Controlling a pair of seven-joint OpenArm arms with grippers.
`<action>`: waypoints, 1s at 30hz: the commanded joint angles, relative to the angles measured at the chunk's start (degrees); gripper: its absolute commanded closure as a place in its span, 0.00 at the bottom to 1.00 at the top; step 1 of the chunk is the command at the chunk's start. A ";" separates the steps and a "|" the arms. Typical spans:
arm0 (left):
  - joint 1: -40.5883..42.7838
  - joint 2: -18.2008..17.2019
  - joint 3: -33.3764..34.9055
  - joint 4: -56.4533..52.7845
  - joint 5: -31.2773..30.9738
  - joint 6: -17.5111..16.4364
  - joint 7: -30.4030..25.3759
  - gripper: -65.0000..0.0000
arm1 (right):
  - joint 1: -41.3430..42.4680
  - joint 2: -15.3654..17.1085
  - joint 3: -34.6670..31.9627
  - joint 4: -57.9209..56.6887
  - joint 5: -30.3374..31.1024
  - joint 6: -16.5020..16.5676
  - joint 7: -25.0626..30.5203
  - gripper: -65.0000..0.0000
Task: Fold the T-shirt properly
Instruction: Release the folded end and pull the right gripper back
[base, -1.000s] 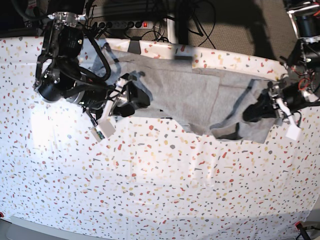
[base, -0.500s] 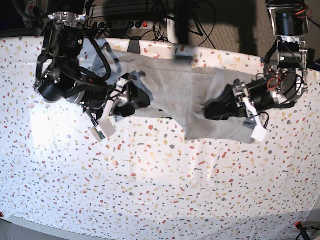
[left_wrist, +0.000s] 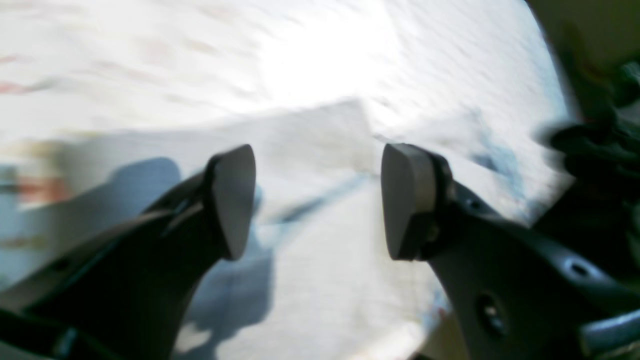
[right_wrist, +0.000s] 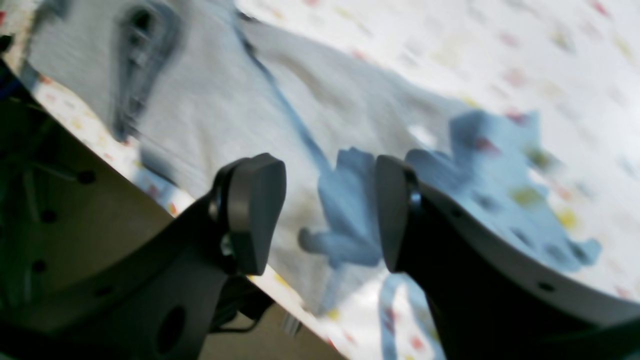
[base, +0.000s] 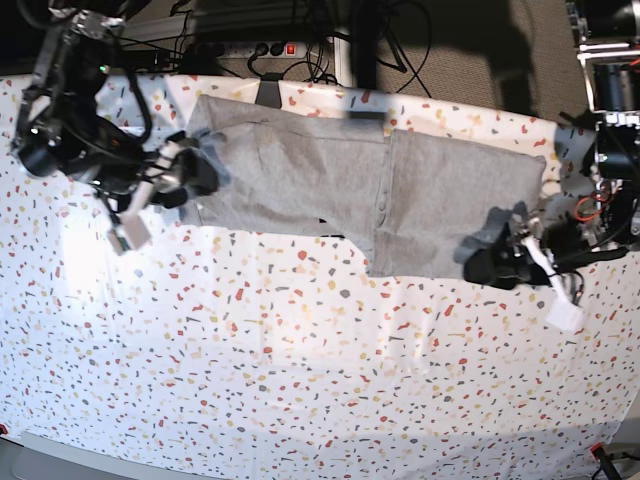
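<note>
One T-shirt (base: 320, 190), soft, light and limp, is laid along the far side of the speckled table (base: 300, 380); it is best taken at a hem corner. The right gripper (base: 190, 172) and the left gripper (base: 478, 262) are both spread and empty. Since earlier, the right-hand panel has been flattened and both arms have been drawn outward.

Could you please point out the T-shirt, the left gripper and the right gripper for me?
T-shirt (base: 300, 180): base view, plain grey middle of the cloth.
Left gripper (left_wrist: 318, 200): left wrist view, gap midway between its open fingertips.
Right gripper (right_wrist: 330, 212): right wrist view, gap midway between its open fingertips.
</note>
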 joint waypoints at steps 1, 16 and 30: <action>-1.14 -1.64 -0.37 1.01 0.55 -0.37 -3.02 0.41 | -0.09 1.49 1.11 0.22 2.19 0.25 0.81 0.50; -0.98 -4.28 -0.37 0.98 4.85 -0.15 -7.02 0.41 | 4.74 4.26 1.11 -22.34 5.35 0.25 -0.92 0.50; -0.98 -4.31 -0.37 0.98 5.05 -0.15 -7.21 0.41 | 4.94 -1.66 -5.03 -26.05 -0.37 0.25 7.54 0.58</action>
